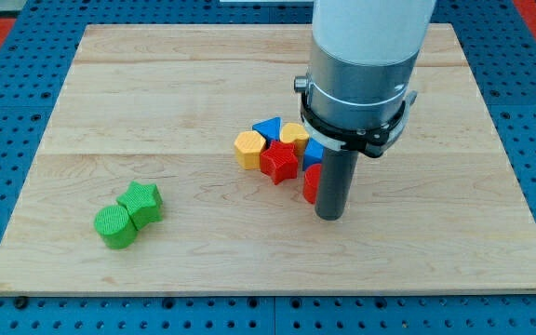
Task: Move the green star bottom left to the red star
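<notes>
My tip (pixel 329 216) rests right of bench (pixel 435 251) centre, touching a red block (pixel 312 183); no claw is fitted. Green star (pixel 143 204) lies near the bottom-left corner, well apart from red star (pixel 279 161).

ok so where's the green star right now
The green star sits toward the board's lower left in the camera view, touching a green round block below-left of it, far left of the red star.

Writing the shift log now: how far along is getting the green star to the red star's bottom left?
Done: nothing visible. The green star sits at the view's lower left, touching the green cylinder, well apart from the red star. In hand: my tip is by the cluster, not the green star. Left: the entire push.
</notes>
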